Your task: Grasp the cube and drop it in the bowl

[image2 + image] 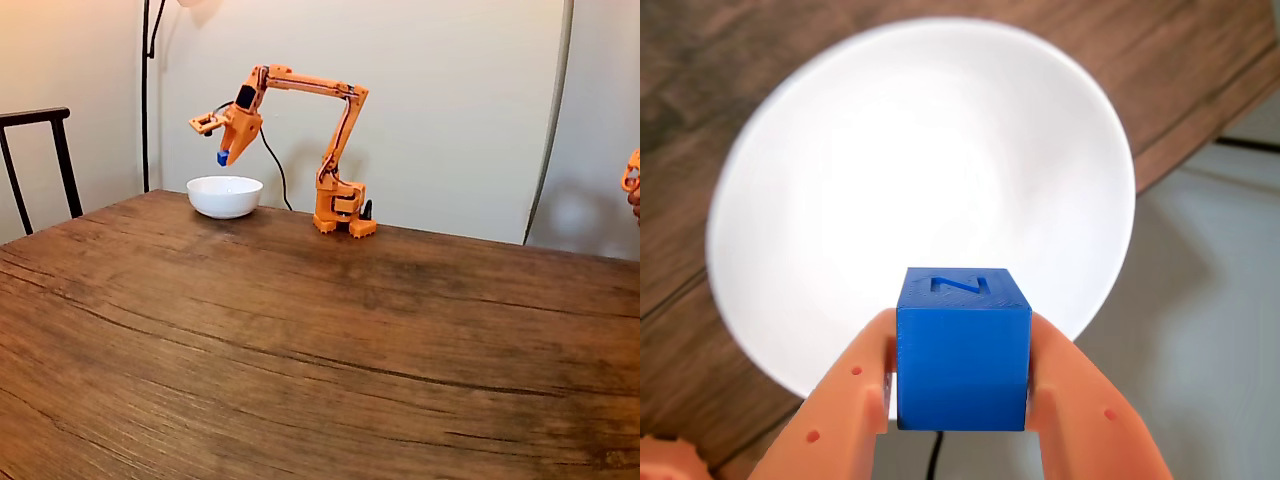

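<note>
A small blue cube (962, 350) with an embossed letter on its top face is clamped between my orange fingers (845, 390) in the wrist view. My gripper (962, 385) is shut on it and hangs above the white bowl (840, 180), over the bowl's near side. In the fixed view the gripper (224, 157) holds the cube (222, 158) a short way above the bowl (225, 196), which stands at the table's far left, left of the arm's base.
The orange arm base (340, 210) stands at the wooden table's (320, 340) far edge. A dark chair back (35, 160) stands at the left. A black cable runs behind the bowl. An orange part shows at the right edge.
</note>
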You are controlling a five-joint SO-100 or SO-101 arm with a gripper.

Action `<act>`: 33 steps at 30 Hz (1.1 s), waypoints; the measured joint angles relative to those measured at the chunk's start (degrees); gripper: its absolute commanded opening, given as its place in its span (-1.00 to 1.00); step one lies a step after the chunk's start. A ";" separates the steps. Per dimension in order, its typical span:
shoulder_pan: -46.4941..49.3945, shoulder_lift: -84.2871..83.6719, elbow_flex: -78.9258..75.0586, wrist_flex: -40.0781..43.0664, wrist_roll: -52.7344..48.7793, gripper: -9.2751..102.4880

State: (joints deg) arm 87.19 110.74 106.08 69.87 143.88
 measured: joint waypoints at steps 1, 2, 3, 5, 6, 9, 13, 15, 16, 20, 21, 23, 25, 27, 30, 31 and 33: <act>0.09 0.00 0.97 -0.88 0.00 -0.78; -0.09 0.00 1.76 -1.58 0.00 -0.76; -0.18 0.00 2.55 -2.20 0.00 -0.72; 0.18 0.00 3.60 -3.34 0.00 -0.61; 0.44 0.00 4.13 -3.96 0.00 -0.56; 0.44 0.00 5.36 -5.10 0.00 -0.49; 0.53 0.00 5.45 -5.27 0.18 -0.48; 0.53 0.00 5.45 -5.27 0.35 -0.48; 0.53 0.00 5.45 -5.27 0.35 -0.48; 0.62 0.00 5.45 -5.19 0.35 -0.49; 0.62 0.00 5.45 -5.01 0.35 -0.49; 0.62 0.00 5.45 -3.60 0.35 -0.49; 0.62 0.00 4.83 -1.93 0.35 -0.49; 0.00 0.00 3.43 0.18 0.18 -0.50; -2.46 0.00 -0.35 3.96 0.00 -0.62; -3.52 0.00 -1.67 5.36 -0.09 -0.67; -6.06 0.00 -4.66 8.09 -0.18 -0.77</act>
State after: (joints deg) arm 81.12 110.74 101.43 77.96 143.70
